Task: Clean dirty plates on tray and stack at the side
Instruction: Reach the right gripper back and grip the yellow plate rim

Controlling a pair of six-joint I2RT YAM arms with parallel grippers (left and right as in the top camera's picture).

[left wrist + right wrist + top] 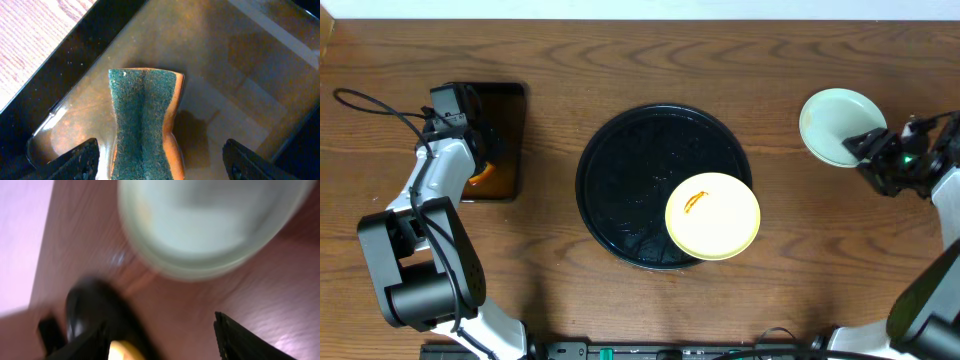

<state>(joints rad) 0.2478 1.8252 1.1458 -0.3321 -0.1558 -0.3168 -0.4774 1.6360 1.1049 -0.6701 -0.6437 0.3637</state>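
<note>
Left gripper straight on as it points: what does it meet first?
Probably the sponge, right ahead between the open fingers, in the small tray's liquid; depth is unclear.

Bare table [790, 250] between round tray [610, 160] and green plate [825, 115], wide lane. Yellow plate [712, 216] overhangs tray's lower-right rim. Sponge [142, 120] fills most of left gripper [165, 161] gap, small tray [510, 100] walls close around.

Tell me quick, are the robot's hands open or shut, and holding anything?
Left gripper: open, astride the sponge, not gripping it.
Right gripper: open, empty, green plate just ahead.
</note>
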